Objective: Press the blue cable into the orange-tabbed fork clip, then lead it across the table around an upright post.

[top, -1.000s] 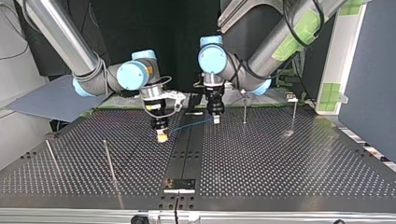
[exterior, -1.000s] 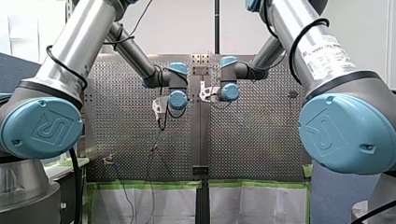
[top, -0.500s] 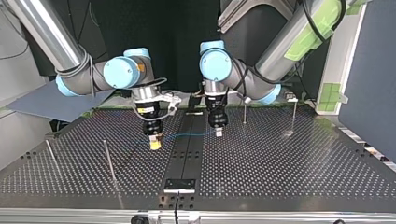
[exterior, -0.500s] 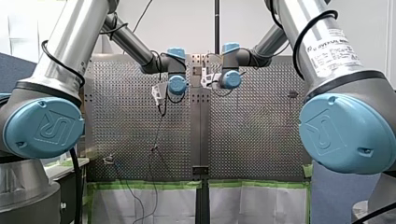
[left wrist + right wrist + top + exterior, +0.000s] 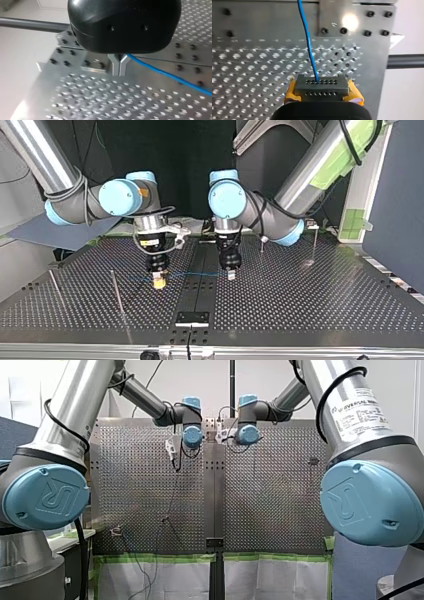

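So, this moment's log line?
left end effector: shut on blue cable | right end effector: shut on dark block with blue cable in it | blue cable: stretched between both

Perforated metal table, dark centre strip, thin upright posts at both sides.

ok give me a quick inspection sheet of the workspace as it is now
surface: perforated table, bare metal with a dark centre strip.
job's things: blue cable stretched between both grippers; upright posts standing; fork clip not made out.
clutter: nothing seen.
grippers: left gripper shut on the blue cable; right gripper, yellow pads, shut on a dark block with the cable in it.
cables: black arm cables along the arms.
surroundings: green tape along the table's edge.
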